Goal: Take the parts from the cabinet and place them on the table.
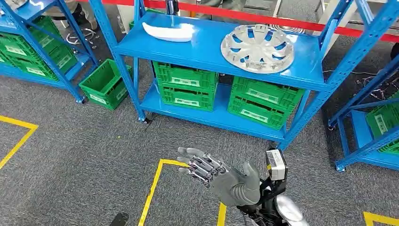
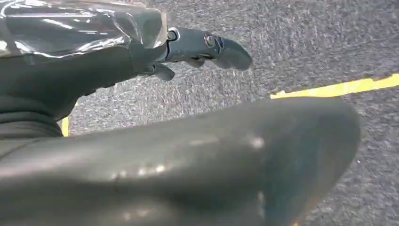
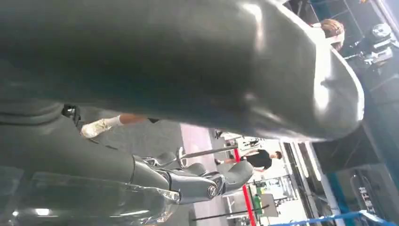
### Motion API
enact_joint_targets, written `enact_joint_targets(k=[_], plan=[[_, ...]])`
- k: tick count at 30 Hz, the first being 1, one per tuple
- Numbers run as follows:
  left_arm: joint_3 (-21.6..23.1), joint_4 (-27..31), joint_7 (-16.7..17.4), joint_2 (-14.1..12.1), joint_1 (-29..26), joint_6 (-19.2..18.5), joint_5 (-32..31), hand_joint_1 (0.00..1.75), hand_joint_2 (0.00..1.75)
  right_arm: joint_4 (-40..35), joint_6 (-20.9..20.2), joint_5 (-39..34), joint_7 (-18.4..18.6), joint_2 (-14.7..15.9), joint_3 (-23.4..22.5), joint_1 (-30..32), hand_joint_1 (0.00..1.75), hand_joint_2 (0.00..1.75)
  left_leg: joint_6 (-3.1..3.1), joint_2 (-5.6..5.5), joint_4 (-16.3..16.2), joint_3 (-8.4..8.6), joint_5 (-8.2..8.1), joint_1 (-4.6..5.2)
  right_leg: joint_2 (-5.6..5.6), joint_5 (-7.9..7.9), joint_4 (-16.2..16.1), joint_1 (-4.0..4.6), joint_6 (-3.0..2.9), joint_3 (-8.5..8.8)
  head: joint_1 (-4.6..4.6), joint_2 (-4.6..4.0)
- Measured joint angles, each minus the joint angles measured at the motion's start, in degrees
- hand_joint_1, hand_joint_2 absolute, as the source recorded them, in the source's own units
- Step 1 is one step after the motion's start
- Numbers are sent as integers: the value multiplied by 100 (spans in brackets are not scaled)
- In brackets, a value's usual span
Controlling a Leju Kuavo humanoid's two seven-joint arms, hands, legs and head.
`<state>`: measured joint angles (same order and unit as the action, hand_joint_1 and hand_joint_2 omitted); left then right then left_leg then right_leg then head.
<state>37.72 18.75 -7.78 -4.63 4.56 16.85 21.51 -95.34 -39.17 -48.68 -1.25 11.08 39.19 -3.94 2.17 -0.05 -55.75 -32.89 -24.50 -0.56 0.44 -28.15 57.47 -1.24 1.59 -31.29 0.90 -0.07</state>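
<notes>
- The parts I am after lie on the top shelf of the blue cabinet [image 1: 324,70]: a silver wheel cover [image 1: 258,48] toward its right end and a white curved panel [image 1: 169,32] toward its left, well apart from each other.
- I judge the wheel cover to be light, stiff plastic, broad and shallow, with open slots between its spokes. Its glossy face looks slippery, so I would hook fingers through a slot or pinch the near rim rather than press on the dome.
- The white panel looks thin, smooth and a little flexible; a grip near its middle should stop it tipping or bending.
- Neither looks fragile, though a drop could crack or scuff them.
- My right hand [image 1: 221,175] hovers low over the grey carpet, near the yellow floor tape [image 1: 153,190], fingers stretched out and apart, holding nothing, well short of the shelf.
- My left hand [image 2: 188,155] hangs over the carpet in its wrist view; it seems to hold nothing, but I cannot tell how its fingers are set.
- Green crates [image 1: 186,86] sit on the lower shelf beneath the parts, and another stands on the floor to the left.
</notes>
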Motion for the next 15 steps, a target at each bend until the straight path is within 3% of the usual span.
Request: enact_joint_targets(k=[1,3,4,5,6,8,9,10,11,12,13,15], plan=[[0,0,0,7,6,-20,0,0,0,-15,-26,-2,-7,15,2,-18,0,0,37,3,35,48,-13,7,-4,-127,325,17,-29,-169,-19,0],[-2,0,2,2,13,-42,0,0,0,-18,-39,2,-7,35,7,1,0,0,92,2,33,66,-53,19,-4,-458,1295,15,-71,-741,-20,0],[-2,0,2,2,11,-44,0,0,0,-18,-42,0,-7,44,9,15,0,0,104,-5,30,71,-70,27,-4,-563,1707,15,-61,-1003,-17,0],[-2,0,7,2,7,-44,2,0,0,-15,-44,2,-4,50,11,18,0,0,101,-16,28,92,-93,32,-5,-537,1862,11,-21,-1155,-20,0],[-2,0,7,2,3,-46,2,0,0,-15,-44,0,-4,68,9,16,0,0,91,-30,27,128,-121,32,-5,-398,1706,4,39,-1132,-17,0],[-2,0,11,9,2,-48,4,0,0,-18,-44,0,-4,74,9,12,0,0,53,-47,17,253,-208,31,-18,139,672,-11,172,-688,-22,0],[-2,0,11,11,3,-48,4,0,0,-18,-44,2,-4,74,9,10,0,0,26,-52,-2,300,-265,31,-39,356,174,-18,200,-463,-22,0],[-2,-2,13,9,7,-48,7,0,0,-18,-44,2,-4,79,9,5,0,0,-21,-52,-55,297,-336,80,-56,382,7,-2,134,-361,-22,0],[-2,-2,24,7,12,-52,9,0,0,-20,-44,0,-4,68,11,3,0,0,-49,-51,-69,306,-385,77,-41,362,3,5,26,-341,-11,0],[-6,-2,41,2,13,-66,13,0,0,-20,-44,-11,-2,70,7,1,0,0,-82,-43,-64,312,-407,70,-38,338,11,32,-34,-340,-11,0],[-15,-2,61,2,16,-85,20,0,0,-20,-37,-24,2,68,-4,-3,0,0,-106,-37,-49,324,-419,50,-32,318,10,51,-73,-341,-15,0],[-28,0,88,-4,34,-116,24,0,0,-20,-39,-31,28,42,-2,-20,0,0,-168,-28,-129,316,-493,20,-5,300,-19,-27,-137,-268,-13,0]])
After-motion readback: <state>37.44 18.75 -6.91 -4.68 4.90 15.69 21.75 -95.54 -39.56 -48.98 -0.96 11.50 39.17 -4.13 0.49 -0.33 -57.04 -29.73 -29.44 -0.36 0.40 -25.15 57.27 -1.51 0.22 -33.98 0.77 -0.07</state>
